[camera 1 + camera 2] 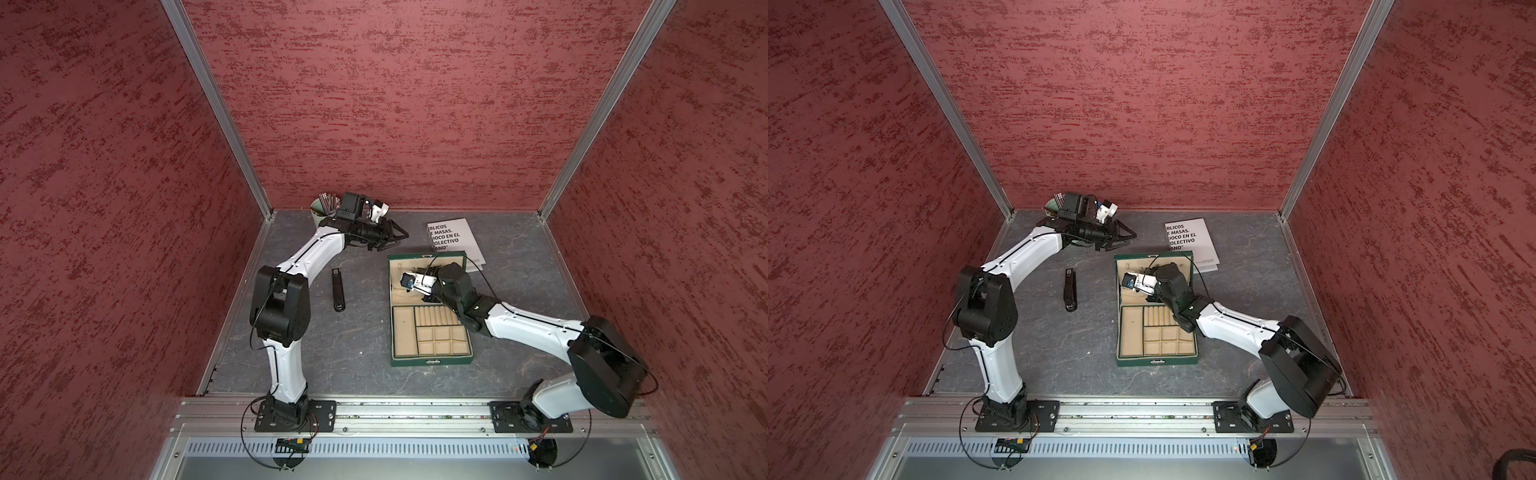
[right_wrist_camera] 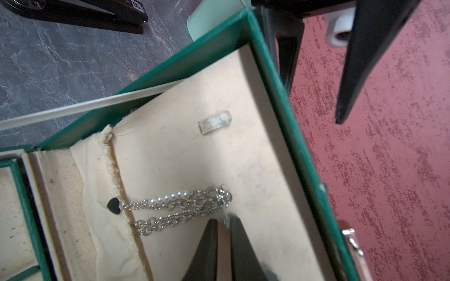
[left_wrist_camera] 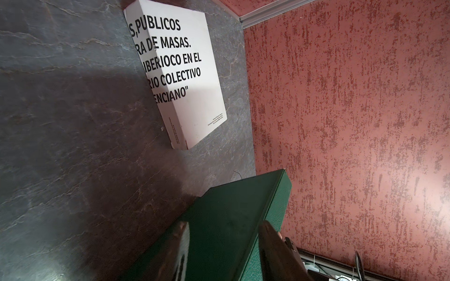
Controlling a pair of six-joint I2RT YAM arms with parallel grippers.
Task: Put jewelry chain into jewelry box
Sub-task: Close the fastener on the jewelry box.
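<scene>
Item: thin silvery link chain [image 2: 175,204] with small dark bead, inside the beige-lined lid of the dark green hinged jewelry box [image 2: 280,97], lying crosswise, bunched end just ahead of your nearer right pincer [image 2: 224,219], jaws all but clenched, grasp untellable.

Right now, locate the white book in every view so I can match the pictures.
Top view: white book lies just behind the open lid of the green box.
Top view: same place, behind the lid.
Left wrist: upper middle, beyond the lid's green back.
Right wrist: not in it.
Shared landmark: the green box, in all four views.
</scene>
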